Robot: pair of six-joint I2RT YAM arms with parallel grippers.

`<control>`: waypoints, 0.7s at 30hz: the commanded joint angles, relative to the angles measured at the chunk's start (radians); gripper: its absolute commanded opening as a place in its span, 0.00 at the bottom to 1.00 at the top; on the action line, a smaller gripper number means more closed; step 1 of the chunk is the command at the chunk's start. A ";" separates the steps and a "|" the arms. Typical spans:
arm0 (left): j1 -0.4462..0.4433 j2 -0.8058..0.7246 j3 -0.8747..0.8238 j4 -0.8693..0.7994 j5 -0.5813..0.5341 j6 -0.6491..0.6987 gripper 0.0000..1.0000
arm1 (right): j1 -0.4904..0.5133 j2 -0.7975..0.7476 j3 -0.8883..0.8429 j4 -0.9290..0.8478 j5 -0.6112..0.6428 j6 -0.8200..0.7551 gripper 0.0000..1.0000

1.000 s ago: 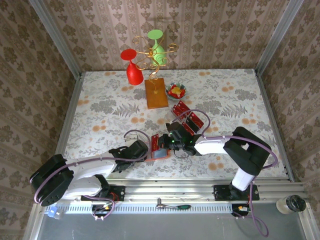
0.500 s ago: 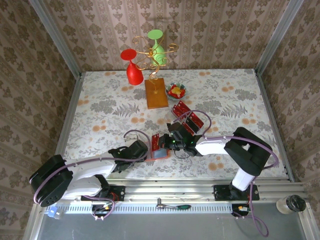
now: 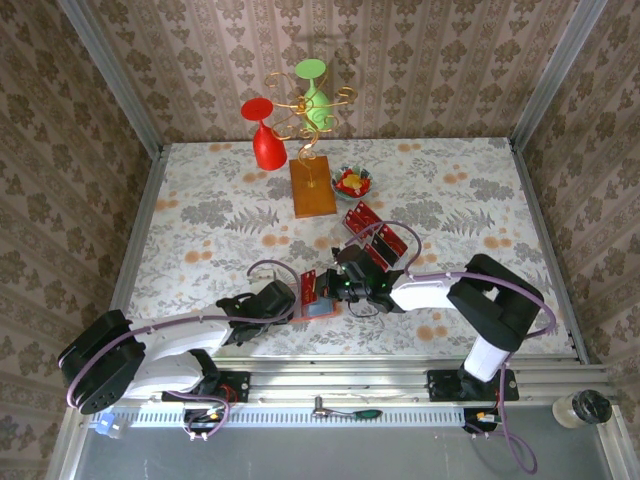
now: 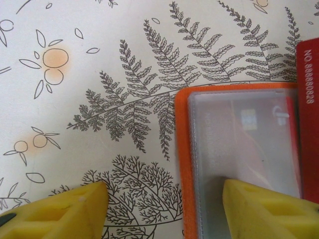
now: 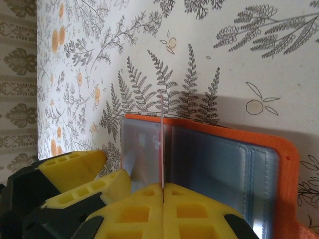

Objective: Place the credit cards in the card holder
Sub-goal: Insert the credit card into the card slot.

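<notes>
Card holder point(image 5: 286, 154): one; right tool point(image 5: 163, 191): one card point(image 5: 162, 144)

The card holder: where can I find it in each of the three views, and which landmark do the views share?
Top external: the card holder lies low at centre, just beyond the arms' ends.
Left wrist: lower right, its orange corner towards the middle.
Right wrist: centre to lower right, lying open with its clear sleeves up.
Shared landmark: the fern-print tablecloth along its orange edge.
</notes>
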 commanded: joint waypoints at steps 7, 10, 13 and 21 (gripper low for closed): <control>-0.004 -0.001 -0.018 -0.052 0.018 -0.017 0.63 | 0.012 0.021 0.015 0.012 -0.031 0.013 0.00; -0.004 -0.001 -0.018 -0.052 0.016 -0.013 0.63 | 0.013 0.025 0.014 0.013 -0.033 0.013 0.00; -0.004 0.000 -0.018 -0.050 0.017 -0.014 0.63 | 0.015 0.031 0.009 0.017 -0.034 0.015 0.00; -0.004 0.003 -0.019 -0.046 0.018 -0.014 0.64 | 0.027 0.044 -0.007 0.038 -0.035 0.024 0.00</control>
